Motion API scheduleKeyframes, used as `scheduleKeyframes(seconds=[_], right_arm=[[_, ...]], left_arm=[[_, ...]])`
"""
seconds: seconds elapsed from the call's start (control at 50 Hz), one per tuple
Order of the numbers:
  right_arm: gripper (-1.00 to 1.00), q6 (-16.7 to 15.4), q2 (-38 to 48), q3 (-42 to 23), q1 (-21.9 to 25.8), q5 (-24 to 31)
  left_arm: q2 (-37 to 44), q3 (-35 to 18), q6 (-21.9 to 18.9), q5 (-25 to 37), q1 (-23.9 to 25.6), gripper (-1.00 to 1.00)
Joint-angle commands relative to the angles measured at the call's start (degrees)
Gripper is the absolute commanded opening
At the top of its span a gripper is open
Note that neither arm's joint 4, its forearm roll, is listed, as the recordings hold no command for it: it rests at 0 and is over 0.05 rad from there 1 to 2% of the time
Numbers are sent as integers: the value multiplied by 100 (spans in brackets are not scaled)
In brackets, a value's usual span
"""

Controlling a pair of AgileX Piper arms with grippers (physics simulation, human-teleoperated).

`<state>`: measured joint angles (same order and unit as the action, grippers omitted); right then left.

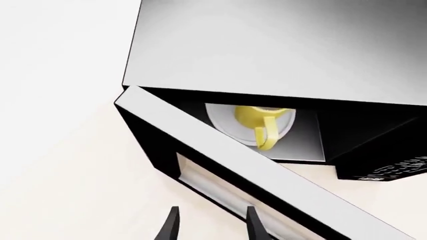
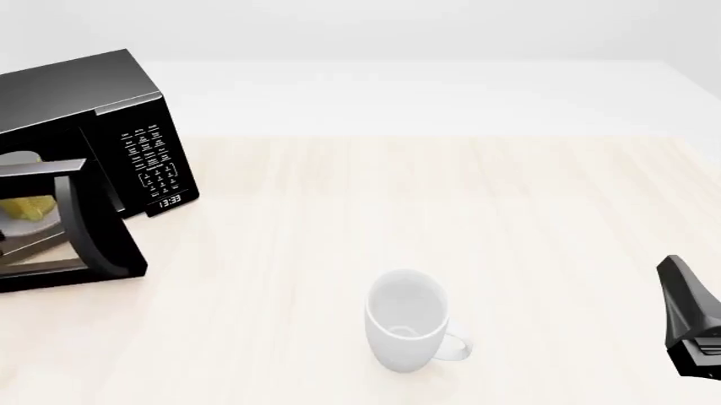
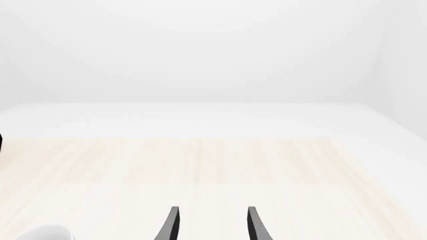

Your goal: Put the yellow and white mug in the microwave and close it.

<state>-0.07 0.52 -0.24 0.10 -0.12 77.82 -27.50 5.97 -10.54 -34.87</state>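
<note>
— Anything readable here?

— Only on the microwave (image 2: 101, 143), at the left of the front view. Its small digital clock (image 2: 169, 201), low on the keypad panel (image 2: 150, 164), shows 13:33 in white.

— And the keypad itself?

— Rows of white lettering, too small to make out. In the left wrist view a strip of the same lettering sits at the right edge, equally illegible.

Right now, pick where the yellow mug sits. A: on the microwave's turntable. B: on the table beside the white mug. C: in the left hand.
A: the yellow mug rests on the white turntable inside the microwave, its door ajar.
</note>
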Motion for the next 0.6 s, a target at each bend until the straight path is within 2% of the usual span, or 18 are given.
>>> scheduleKeyframes(seconds=[0.02, 0.6], right_arm=[[100, 0, 0, 0, 0, 0], [100, 0, 0, 0, 0, 0]], left_arm=[[132, -94, 66, -164, 178, 100], [626, -349, -77, -511, 353, 100]])
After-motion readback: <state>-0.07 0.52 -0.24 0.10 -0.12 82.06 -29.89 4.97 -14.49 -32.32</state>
